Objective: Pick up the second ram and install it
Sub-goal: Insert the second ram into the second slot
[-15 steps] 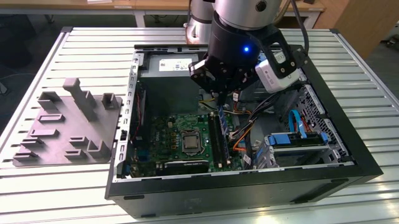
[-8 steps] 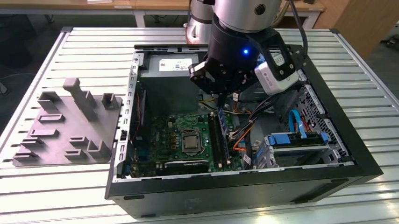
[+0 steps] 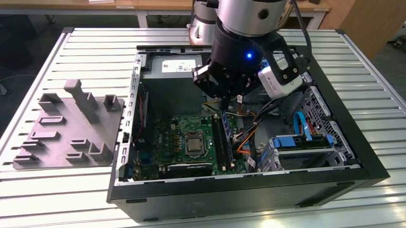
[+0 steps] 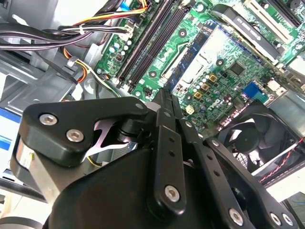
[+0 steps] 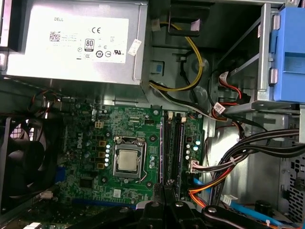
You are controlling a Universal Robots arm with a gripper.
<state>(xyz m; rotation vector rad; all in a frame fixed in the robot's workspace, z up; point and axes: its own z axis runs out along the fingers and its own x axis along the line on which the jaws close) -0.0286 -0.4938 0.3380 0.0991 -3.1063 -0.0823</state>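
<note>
My gripper (image 3: pixel 222 108) hangs inside the open computer case (image 3: pixel 355 142), a short way above the green motherboard (image 3: pixel 184 137). In both wrist views its black fingers (image 4: pixel 166 112) (image 5: pixel 164 193) are pressed together, and they hold a blue ram by its end. The two long memory slots (image 5: pixel 174 145) (image 4: pixel 145 40) run just beyond the fingertips, beside the processor socket (image 5: pixel 127 160). In the exterior view the held ram is a dark bluish strip over the slots; I cannot tell whether one or both are filled.
A grey holder fixture (image 3: pixel 70 128) sits on the slatted table at the exterior view's left. The case also holds the power supply (image 5: pixel 76 40), a fan (image 4: pixel 257 138), a blue drive bracket (image 3: pixel 301 141) and cable bundles (image 5: pixel 238 157) close to the slots.
</note>
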